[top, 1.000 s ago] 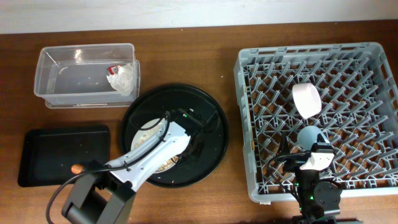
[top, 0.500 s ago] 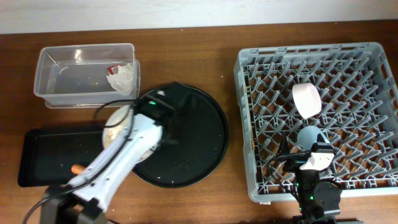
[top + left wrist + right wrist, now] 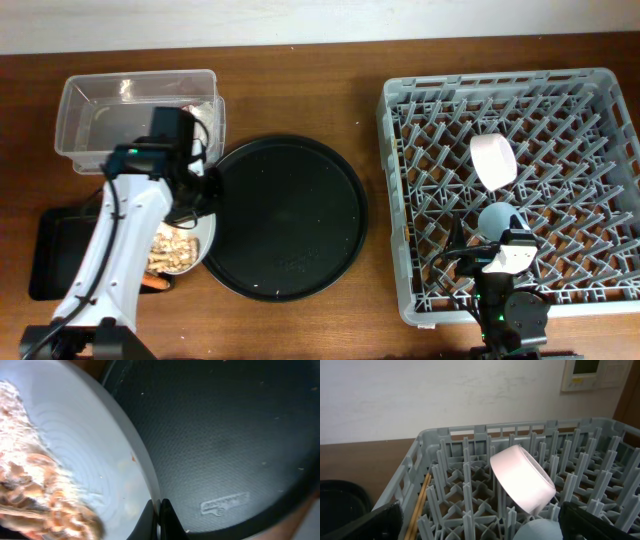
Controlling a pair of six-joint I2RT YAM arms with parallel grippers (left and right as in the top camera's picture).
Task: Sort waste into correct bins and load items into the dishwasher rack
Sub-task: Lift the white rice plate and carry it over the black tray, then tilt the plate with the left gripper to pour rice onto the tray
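My left gripper (image 3: pixel 207 200) is shut on the rim of the pale plate (image 3: pixel 197 232), which it holds over the right end of the shallow black tray (image 3: pixel 55 250). Rice-like leftovers (image 3: pixel 170 250) lie on the plate. In the left wrist view the fingers (image 3: pixel 160 512) pinch the plate (image 3: pixel 85 450) beside the leftovers (image 3: pixel 30 490). The orange carrot piece (image 3: pixel 152 283) lies in the black tray. My arm hides most of the clear tub's (image 3: pixel 100 125) contents. The grey rack (image 3: pixel 400 130) holds the white bowl (image 3: pixel 493 160) and the light-blue cup (image 3: pixel 498 218). My right gripper (image 3: pixel 480 527) is open above the rack's front.
The large round black tray (image 3: pixel 290 215) lies between the bins and the rack and also shows in the left wrist view (image 3: pixel 225 435). Wooden chopsticks (image 3: pixel 417 505) lie in the rack's left side. The bowl (image 3: pixel 522 480) leans on the pegs.
My left arm has carried the plate left off the round black tray to above the shallow black tray. The right arm has not moved.
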